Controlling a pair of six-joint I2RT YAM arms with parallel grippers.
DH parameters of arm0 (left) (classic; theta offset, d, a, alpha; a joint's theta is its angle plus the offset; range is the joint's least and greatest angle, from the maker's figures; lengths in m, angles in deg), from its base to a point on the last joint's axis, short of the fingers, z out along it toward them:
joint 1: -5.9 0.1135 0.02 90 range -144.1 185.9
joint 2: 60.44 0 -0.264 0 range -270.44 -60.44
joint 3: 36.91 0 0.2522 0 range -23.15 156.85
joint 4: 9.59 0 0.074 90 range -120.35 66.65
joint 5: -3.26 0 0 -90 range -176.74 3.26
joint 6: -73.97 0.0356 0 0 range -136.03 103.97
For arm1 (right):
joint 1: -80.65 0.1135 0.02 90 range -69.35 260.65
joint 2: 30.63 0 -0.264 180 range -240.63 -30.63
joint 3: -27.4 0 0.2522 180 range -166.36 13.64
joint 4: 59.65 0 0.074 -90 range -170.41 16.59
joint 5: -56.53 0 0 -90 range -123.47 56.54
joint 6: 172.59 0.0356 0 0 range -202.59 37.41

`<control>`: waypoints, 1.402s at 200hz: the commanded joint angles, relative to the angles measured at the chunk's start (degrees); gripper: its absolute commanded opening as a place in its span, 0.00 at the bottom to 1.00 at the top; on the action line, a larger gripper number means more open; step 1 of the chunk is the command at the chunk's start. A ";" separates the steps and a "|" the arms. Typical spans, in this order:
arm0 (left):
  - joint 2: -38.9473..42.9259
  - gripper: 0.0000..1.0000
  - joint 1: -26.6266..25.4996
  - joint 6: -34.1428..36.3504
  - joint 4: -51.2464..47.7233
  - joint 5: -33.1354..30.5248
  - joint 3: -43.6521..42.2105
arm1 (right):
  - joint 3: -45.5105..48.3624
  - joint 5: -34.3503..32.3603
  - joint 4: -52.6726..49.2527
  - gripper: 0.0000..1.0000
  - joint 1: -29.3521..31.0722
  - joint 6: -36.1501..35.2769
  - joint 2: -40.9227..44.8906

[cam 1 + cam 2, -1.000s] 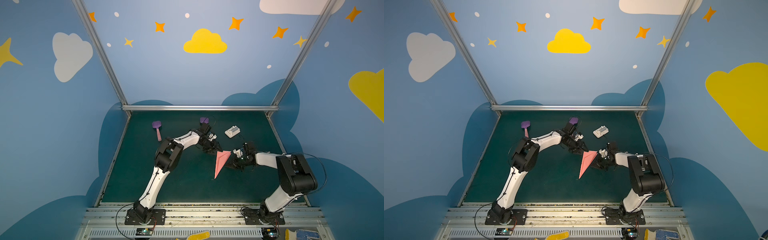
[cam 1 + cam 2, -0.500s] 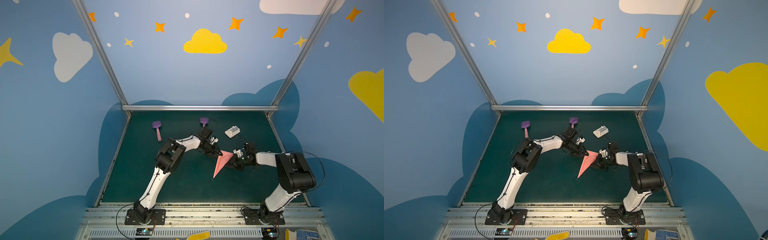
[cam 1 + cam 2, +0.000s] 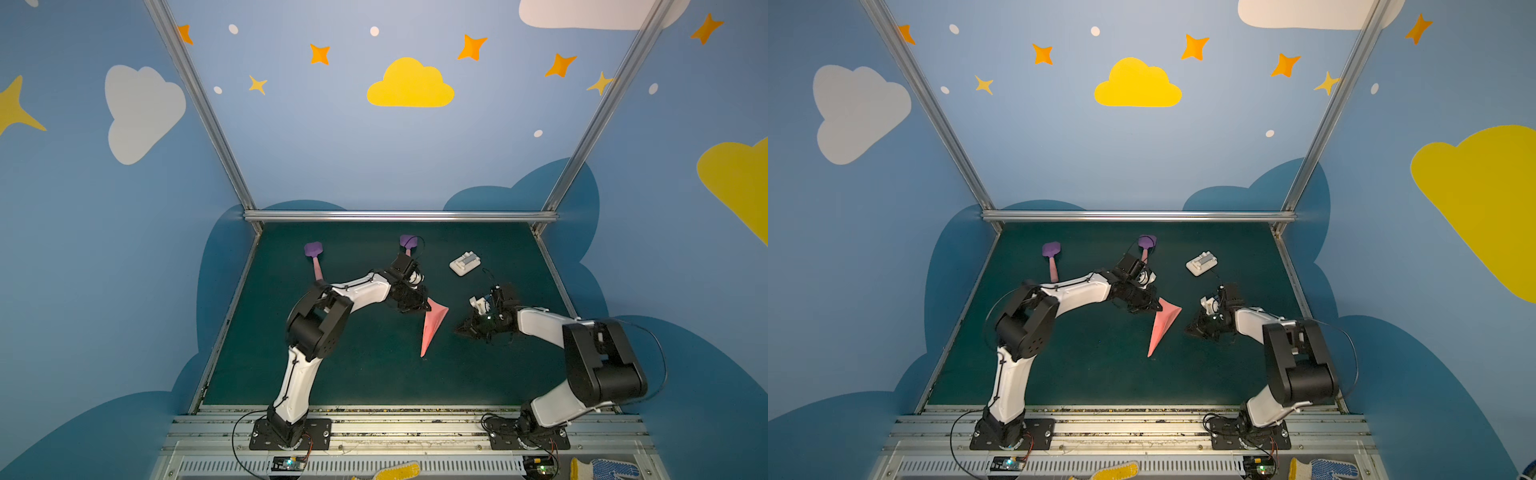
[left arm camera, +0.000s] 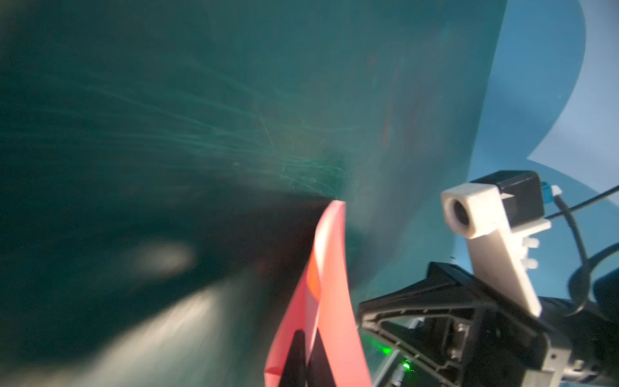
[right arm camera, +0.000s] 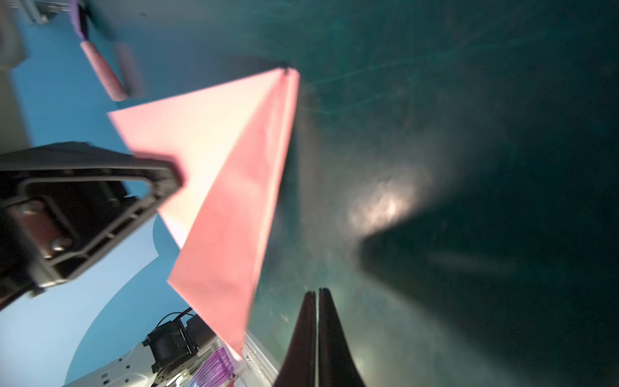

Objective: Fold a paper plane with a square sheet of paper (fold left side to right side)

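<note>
— Counting the pink paper first: how many pieces?
— One paper plane [image 3: 432, 328]. It sits mid-way on the green mat [image 3: 365, 374] between the two grippers, nose toward the mat's near edge and wide tail toward the back.
— And the pincers?
— The left gripper [image 3: 420, 306] is clamped on the plane's tail. The right gripper [image 5: 316, 295] has its jaws pressed together on nothing, just beside the plane and apart from it.
— What else?
— Two purple spatulas [image 3: 313, 254] with pink handles lie near the back, the second spatula [image 3: 408, 242] partly behind the left wrist. One white block [image 3: 464, 263] is there too.
</note>
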 commanded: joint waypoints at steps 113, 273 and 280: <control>10.58 0.04 -1.28 13.38 -19.83 -46.66 -7.18 | 1.30 -7.75 -2.17 0.00 16.57 5.86 7.10; 10.47 0.67 -2.25 8.83 -12.03 -43.67 -14.85 | -2.32 -9.08 -4.96 0.00 17.81 4.89 6.45; 11.02 0.67 -2.27 9.11 -12.13 -43.41 -14.35 | -2.41 -9.11 -5.13 0.00 17.79 4.81 6.60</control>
